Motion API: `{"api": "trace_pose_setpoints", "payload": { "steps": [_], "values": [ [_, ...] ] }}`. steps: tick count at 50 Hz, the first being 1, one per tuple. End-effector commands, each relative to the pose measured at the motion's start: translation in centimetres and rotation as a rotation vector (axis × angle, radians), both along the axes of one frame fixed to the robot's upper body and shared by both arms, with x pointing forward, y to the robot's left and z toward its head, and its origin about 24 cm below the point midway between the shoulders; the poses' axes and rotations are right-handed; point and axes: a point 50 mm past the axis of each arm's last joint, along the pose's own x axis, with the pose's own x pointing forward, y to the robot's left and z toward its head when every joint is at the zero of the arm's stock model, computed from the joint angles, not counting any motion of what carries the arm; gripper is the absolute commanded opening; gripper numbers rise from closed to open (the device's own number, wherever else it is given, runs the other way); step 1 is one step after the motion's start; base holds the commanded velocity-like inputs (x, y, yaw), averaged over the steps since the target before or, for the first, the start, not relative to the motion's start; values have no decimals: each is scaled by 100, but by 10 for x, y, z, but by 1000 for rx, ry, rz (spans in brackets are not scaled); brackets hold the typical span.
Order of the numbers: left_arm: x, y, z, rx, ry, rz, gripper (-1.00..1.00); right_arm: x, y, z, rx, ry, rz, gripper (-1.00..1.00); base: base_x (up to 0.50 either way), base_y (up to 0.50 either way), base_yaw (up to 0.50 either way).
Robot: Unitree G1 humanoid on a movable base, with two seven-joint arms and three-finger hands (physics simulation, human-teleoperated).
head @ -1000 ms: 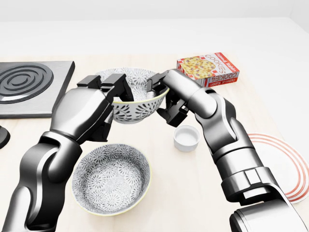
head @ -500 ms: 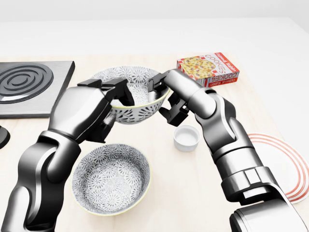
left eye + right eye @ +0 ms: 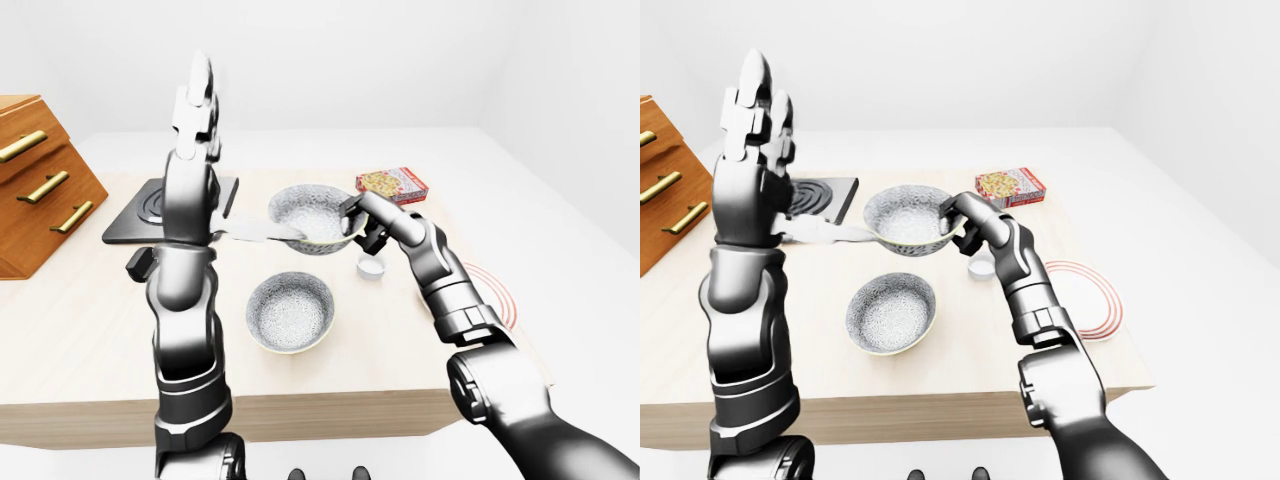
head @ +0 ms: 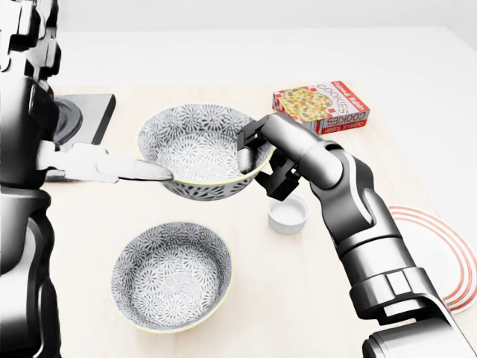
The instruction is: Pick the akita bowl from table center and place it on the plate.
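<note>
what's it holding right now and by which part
The right hand grips the akita bowl by its rim, on the head view's right; the left hand is raised, empty.

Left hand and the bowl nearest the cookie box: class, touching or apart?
Apart. The right-eye view shows the left hand up high, fingers open, with its thumb in front of the bowl's rim, nearer the camera.

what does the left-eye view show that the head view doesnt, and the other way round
Only the left-eye view: the wooden drawer cabinet with brass handles at its left, and the table's near edge. Only the head view: readable COOKIES lettering on the red cardboard cookie box. Both: the right hand, fingers closed on the rim of the grey patterned bowl, a second patterned bowl, the small white cup and the red-ringed white plate.
</note>
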Motion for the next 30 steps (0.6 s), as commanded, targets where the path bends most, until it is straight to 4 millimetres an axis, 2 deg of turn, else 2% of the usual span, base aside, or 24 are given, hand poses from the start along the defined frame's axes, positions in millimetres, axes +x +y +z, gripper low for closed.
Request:
{"api": "trace_pose_setpoints", "payload": {
  "steps": [1, 3, 10, 28, 30],
  "values": [
    [-8, 51, 4, -729, -57, -172, 100, -8, -15, 8, 128, -30, -43, -100, 0, 0, 0],
    [-11, 55, -1, -795, -34, -180, 100, -10, -20, 9, 126, -41, -44, -100, 0, 0, 0],
    [-21, 47, -4, -768, -18, -187, 100, -18, -38, 20, 115, -97, -61, -100, 0, 0, 0],
    [-19, 51, -10, -729, -3, -150, 100, -49, -81, 27, 53, -187, -120, -100, 0, 0, 0],
    [-19, 50, -10, -722, 1, -150, 100, -58, -90, 26, 42, -194, -136, -100, 0, 0, 0]
  ]
}}
